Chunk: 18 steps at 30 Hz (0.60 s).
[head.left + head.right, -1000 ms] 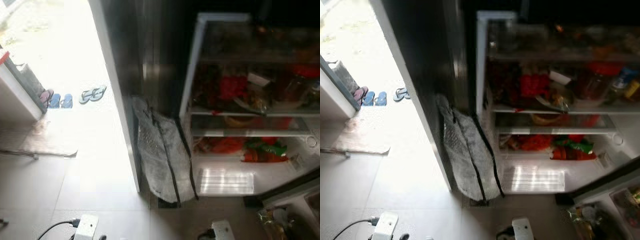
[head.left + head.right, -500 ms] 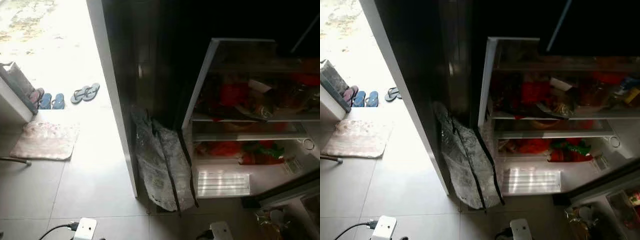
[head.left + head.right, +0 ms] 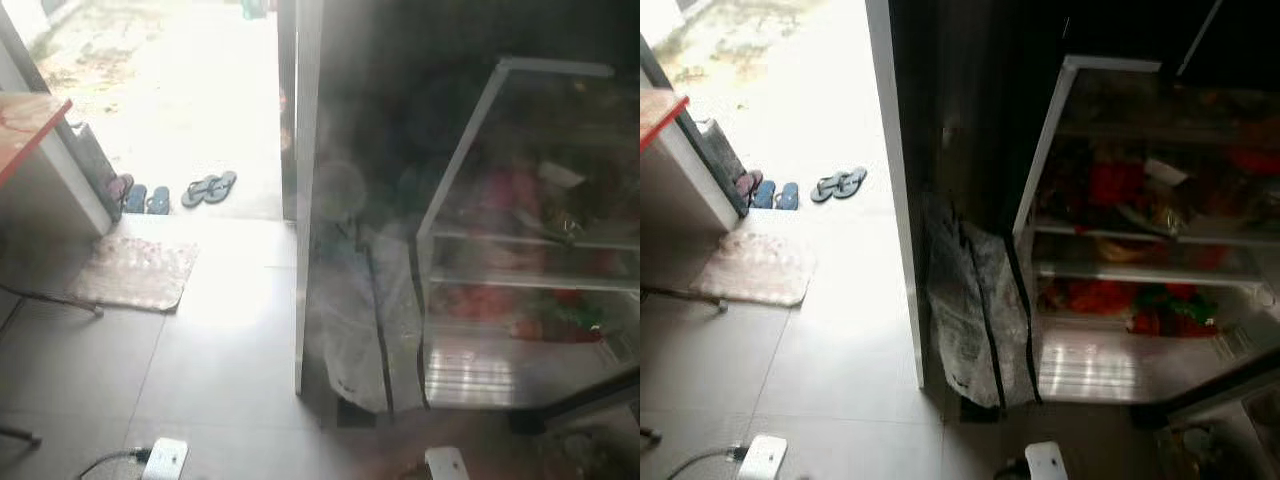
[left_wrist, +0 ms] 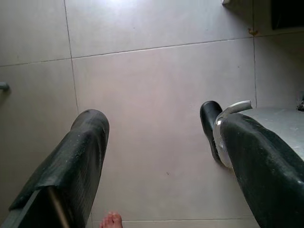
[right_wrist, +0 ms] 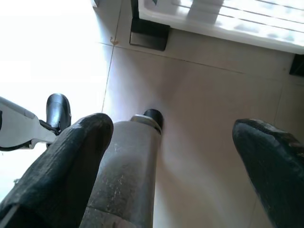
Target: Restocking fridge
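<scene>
1. Pink fabric doormat (image 3: 757,267), soft, rectangular, flat on pale glazed floor tiles (image 3: 830,370); grey flip-flops (image 3: 838,184) beyond, near the bright doorway.
2. Left gripper (image 4: 156,156): black fingers spread wide, empty, hanging over tile.
3. Grey woven sack (image 3: 975,310), crinkled, black-strapped, leaning upright between a white door edge and the fridge.
4. Right gripper (image 5: 171,166): fingers wide apart, empty, over tile near the fridge base; judged the nearer arm.
5. Open white fridge (image 3: 1140,250), ahead and right of both grippers; glass shelves carrying red and green packets.
</scene>
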{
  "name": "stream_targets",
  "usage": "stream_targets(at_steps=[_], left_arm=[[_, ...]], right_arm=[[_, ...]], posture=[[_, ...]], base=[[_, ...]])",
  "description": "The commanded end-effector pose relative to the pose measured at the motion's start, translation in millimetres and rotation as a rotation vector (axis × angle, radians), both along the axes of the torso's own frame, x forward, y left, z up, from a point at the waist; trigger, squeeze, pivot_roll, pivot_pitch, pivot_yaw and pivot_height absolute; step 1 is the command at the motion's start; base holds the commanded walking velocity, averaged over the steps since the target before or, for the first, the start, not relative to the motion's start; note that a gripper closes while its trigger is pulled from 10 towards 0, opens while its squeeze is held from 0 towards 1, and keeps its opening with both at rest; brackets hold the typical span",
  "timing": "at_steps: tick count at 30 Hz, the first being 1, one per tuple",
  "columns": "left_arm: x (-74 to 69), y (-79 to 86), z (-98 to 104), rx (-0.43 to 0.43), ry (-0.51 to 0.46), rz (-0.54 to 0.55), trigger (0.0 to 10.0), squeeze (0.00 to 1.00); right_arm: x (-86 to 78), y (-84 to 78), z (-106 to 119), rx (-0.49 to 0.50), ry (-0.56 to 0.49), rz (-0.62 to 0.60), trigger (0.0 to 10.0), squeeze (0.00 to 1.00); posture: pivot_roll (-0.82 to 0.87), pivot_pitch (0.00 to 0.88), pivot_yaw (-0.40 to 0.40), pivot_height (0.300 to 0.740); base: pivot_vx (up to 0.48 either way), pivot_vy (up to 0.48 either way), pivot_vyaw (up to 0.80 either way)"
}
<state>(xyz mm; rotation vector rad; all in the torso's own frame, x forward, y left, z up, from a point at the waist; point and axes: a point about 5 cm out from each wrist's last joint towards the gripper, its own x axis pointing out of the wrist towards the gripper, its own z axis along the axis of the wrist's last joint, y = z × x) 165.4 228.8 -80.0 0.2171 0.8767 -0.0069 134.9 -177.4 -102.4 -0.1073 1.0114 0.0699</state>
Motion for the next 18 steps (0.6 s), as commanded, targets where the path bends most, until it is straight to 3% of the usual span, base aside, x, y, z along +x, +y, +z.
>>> stream_targets(at_steps=[1, 7, 12, 18], left_arm=[[-13.9, 4.6, -5.5, 0.006, 0.054, 0.011, 10.0, 0.0], [-15.7, 4.2, -6.5, 0.008, 0.063, 0.014, 10.0, 0.0], [-15.7, 2.8, -6.9, 0.009, 0.064, 0.016, 10.0, 0.0], [-13.3, 0.5, -6.5, 0.009, 0.056, 0.016, 10.0, 0.0]], right_arm=[[-16.9, -0.7, -5.9, 0.002, 0.061, -0.023, 10.0, 0.0], [-18.2, -0.9, -6.4, 0.001, 0.064, -0.047, 10.0, 0.0], [-19.0, -0.7, -6.7, 0.007, 0.067, -0.058, 10.0, 0.0], [-19.3, -0.7, -6.9, 0.012, 0.071, -0.072, 10.0, 0.0]], posture=[[0.03, 0.115, -0.032, 0.74], [0.03, 0.106, -0.029, 0.74], [0.03, 0.102, -0.028, 0.74], [0.03, 0.112, -0.028, 0.74]], base=[[0.0, 0.345, 0.0], [0.0, 0.347, 0.0], [0.0, 0.325, -0.71], [0.0, -0.045, -0.8]])
